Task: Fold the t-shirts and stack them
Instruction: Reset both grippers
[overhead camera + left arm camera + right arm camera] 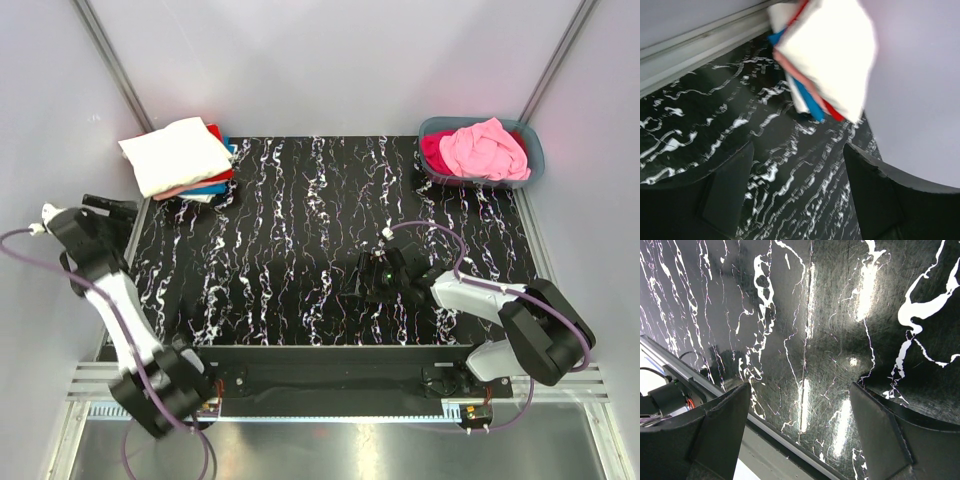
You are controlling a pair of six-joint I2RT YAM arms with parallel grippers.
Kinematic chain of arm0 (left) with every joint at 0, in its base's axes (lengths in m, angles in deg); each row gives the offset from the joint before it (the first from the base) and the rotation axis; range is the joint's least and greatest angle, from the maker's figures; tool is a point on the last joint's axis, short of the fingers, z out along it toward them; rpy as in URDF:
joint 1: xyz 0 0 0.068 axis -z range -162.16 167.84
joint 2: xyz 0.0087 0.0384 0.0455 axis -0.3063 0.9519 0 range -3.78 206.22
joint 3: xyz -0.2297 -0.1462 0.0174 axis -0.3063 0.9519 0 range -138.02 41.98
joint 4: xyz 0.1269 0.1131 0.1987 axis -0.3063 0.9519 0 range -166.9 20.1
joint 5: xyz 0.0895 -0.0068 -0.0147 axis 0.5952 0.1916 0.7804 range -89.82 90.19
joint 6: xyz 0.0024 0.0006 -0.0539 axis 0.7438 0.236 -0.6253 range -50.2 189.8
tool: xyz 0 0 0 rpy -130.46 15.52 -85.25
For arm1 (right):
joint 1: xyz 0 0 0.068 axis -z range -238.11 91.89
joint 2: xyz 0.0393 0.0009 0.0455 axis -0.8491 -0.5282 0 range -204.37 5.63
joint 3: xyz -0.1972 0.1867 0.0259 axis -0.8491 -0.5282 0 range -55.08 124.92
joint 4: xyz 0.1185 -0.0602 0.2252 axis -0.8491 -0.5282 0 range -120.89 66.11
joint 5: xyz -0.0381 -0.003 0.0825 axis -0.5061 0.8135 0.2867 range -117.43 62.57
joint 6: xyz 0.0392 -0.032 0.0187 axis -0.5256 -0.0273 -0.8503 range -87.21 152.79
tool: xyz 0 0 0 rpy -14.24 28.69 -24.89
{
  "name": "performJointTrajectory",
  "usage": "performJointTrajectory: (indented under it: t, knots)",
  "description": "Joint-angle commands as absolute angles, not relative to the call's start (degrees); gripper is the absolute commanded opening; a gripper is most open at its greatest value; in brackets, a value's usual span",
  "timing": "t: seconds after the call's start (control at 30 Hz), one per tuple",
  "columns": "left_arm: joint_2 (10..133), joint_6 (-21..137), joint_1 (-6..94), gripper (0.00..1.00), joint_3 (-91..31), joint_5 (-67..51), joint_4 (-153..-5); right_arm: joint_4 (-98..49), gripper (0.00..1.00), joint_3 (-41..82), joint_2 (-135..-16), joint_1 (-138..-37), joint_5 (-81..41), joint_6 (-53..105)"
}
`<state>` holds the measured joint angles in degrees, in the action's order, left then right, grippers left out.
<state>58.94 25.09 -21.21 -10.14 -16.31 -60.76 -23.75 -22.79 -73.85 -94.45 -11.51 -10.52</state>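
Note:
A stack of folded t-shirts [180, 158] sits at the table's back left corner, a cream one on top with salmon, blue and red below; it also shows in the left wrist view [825, 55]. Loose pink [485, 148] and magenta [435, 150] t-shirts lie in a grey-blue tub [533, 152] at the back right. My left gripper [110, 208] is open and empty at the table's left edge, near the stack. My right gripper [365, 280] is open and empty, low over the black marbled table near the front middle.
The black marbled table top [300, 230] is bounded by a metal rail at the front [330, 355] and white walls on both sides. The left arm's cable [20, 245] loops beside the left wall.

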Motion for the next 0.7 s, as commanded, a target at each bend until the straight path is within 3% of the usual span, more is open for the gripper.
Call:
performJointTrajectory:
  t: [0.0,0.27,0.3,0.33,0.5,0.67]
  knots:
    - [47.0,25.1,-18.7,0.79,-6.6,-21.4,-61.0,-23.6,0.87,-21.3,-72.7,-95.1,-12.8,-9.7]
    - [31.8,28.0,-11.2,0.79,-3.5,-26.5,-51.9,-25.3,0.87,-21.0,-72.9,-95.2,-12.5,-9.4]
    - [30.7,29.1,-5.5,0.96,-3.9,-25.4,-50.5,-25.4,0.87,-21.0,-72.9,-95.2,-12.5,-9.3]
    - [30.4,30.1,-2.1,0.99,-4.2,-21.7,-49.4,-25.4,0.88,-21.1,-72.8,-95.2,-12.4,-9.4]
    - [37.1,39.0,20.9,0.99,-8.4,-13.1,-40.4,-24.9,0.88,-21.6,-72.3,-95.2,-12.3,-10.1]
    - [37.8,45.5,38.6,0.99,-9.9,6.8,-33.9,-25.3,0.89,-21.4,-72.3,-95.3,-12.3,-10.3]
